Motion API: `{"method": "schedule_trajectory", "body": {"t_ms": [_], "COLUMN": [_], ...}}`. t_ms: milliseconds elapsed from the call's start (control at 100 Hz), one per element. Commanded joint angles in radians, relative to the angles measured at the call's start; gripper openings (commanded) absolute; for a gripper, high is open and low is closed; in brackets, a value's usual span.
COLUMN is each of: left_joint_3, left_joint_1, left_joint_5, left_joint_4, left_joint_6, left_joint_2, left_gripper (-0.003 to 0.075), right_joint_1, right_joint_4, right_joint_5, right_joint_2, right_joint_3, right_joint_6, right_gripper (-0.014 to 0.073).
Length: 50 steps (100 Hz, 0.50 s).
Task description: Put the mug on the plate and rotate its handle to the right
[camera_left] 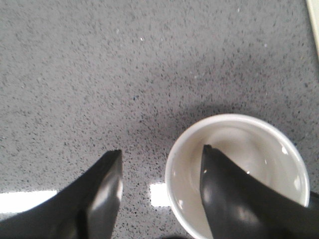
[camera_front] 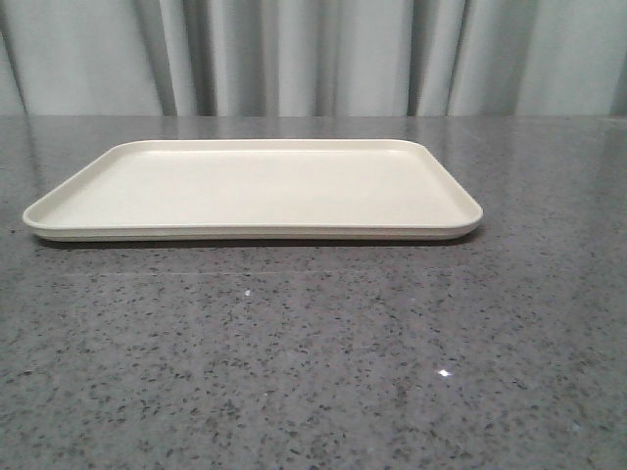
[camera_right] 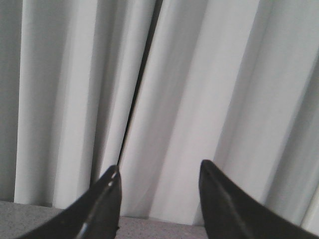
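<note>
The cream rectangular plate (camera_front: 253, 189) lies flat on the grey speckled table in the front view, with nothing on it. The white mug (camera_left: 259, 149) shows only in the left wrist view, seen from above, upright on the table; its handle and smiley face are hidden. My left gripper (camera_left: 162, 155) is open and straddles the mug's rim: one finger (camera_left: 234, 199) is inside the mug, the other (camera_left: 102, 191) outside over the table. My right gripper (camera_right: 159, 172) is open and empty, facing the curtain. Neither gripper shows in the front view.
A pale pleated curtain (camera_front: 313, 54) hangs behind the table's far edge. A sliver of the plate's rim (camera_left: 315, 20) shows at the edge of the left wrist view. Grey speckled tabletop (camera_front: 313, 372) stretches in front of the plate.
</note>
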Motion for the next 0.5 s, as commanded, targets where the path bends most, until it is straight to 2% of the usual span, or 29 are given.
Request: {"method": "schedule_trajectory", "body": {"t_ms": [0, 250, 490], "left_joint_3": [0.004, 0.073, 0.097], "left_joint_1": [0.002, 0.002, 0.002], "left_joint_5": [0.001, 0.001, 0.0], "left_joint_4": [0.015, 0.013, 0.015], "left_joint_6": [-0.002, -0.002, -0.002], "left_joint_2": [-0.013, 0.006, 0.023], "left_gripper": [0.0348, 0.0291, 0.0291], "right_joint_1": [0.002, 0.002, 0.002], "right_joint_4": [-0.015, -0.015, -0.015], "right_joint_5": [-0.073, -0.078, -0.078], "right_joint_2": [0.003, 0.003, 0.003], "right_joint_3": [-0.02, -0.02, -0.02], "right_joint_6": [-0.007, -0.007, -0.007], "right_gripper": [0.0372, 0.0372, 0.0372]}}
